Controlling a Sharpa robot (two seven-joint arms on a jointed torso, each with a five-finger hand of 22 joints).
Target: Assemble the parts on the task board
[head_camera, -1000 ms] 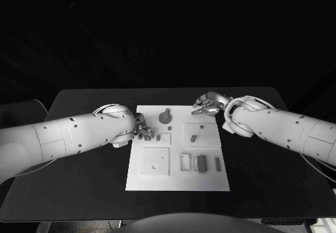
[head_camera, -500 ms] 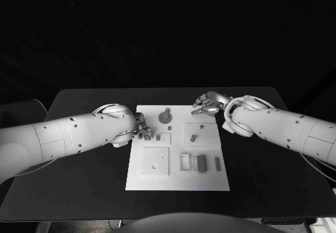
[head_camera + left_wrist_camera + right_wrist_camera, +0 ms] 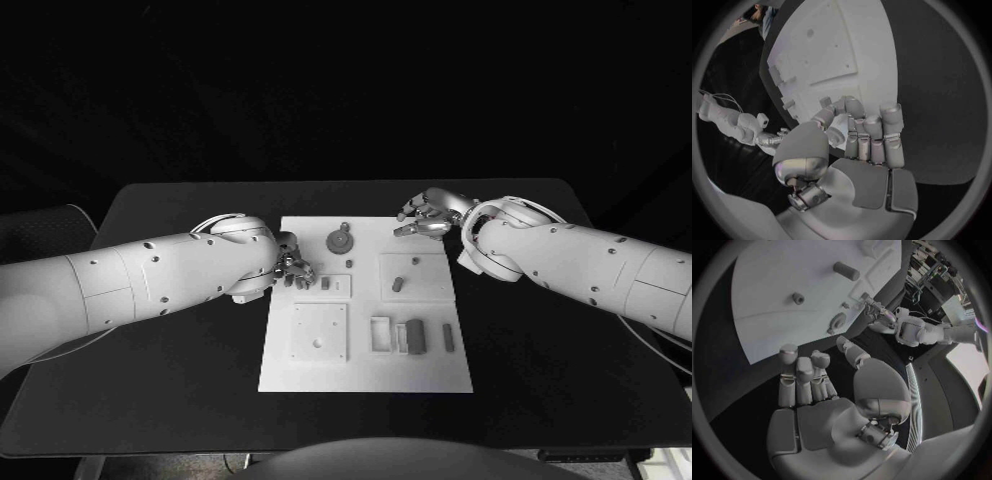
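The white task board (image 3: 368,370) lies mid-table. On it are a round grey gear (image 3: 340,241), two small pegs (image 3: 414,262) (image 3: 397,285), a grey block (image 3: 415,337) and a slim bar (image 3: 449,338). My left hand (image 3: 293,268) hovers at the board's left edge, its fingers curled in toward the thumb with nothing seen in them (image 3: 861,140). My right hand (image 3: 427,215) hangs over the board's far right corner. The right wrist view shows its fingers loosely bent, apart from the thumb and empty (image 3: 817,385), with the gear (image 3: 837,321) and a peg (image 3: 846,270) on the board (image 3: 767,275) beyond.
A square plate (image 3: 319,332) and a small open frame (image 3: 381,335) sit on the board's near half. Black table (image 3: 173,380) surrounds the board on all sides. Both white forearms slant in over the table's left and right sides.
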